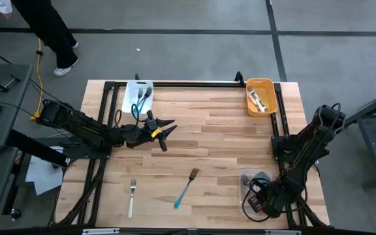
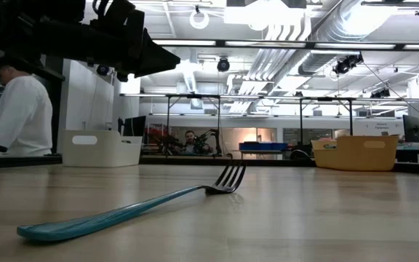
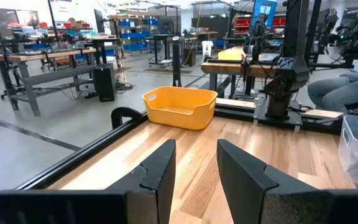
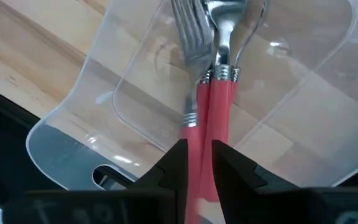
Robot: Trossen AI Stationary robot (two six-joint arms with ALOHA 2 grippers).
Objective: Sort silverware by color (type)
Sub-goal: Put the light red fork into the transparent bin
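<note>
Two red-pink-handled forks (image 4: pixel 219 93) show inside the clear bin (image 1: pixel 250 177) at the table's near right. My right gripper (image 4: pixel 199 149) points down into that bin, with a pink handle in the narrow gap between its fingers. A teal-handled fork (image 1: pixel 186 188) and a white-handled fork (image 1: pixel 131 196) lie flat on the table near its front edge. My left gripper (image 1: pixel 164 130) hovers level over the table's left half, open and with nothing between its fingers (image 3: pixel 160 171). My right gripper has a red-pink fork's handle (image 4: pixel 197 134) between its two fingertips, coming from above and pointing steeply down. The fork runs on from the fingers with its tines (image 4: pixel 188 31) toward the bin's floor. Whether the tines rest there I cannot tell.
A white bin (image 1: pixel 138 96) with teal forks stands at the far left and an orange bin (image 1: pixel 261 96) with white-handled forks at the far right. A black frame (image 1: pixel 194 83) runs along the table's edges. A person stands beyond the far left corner.
</note>
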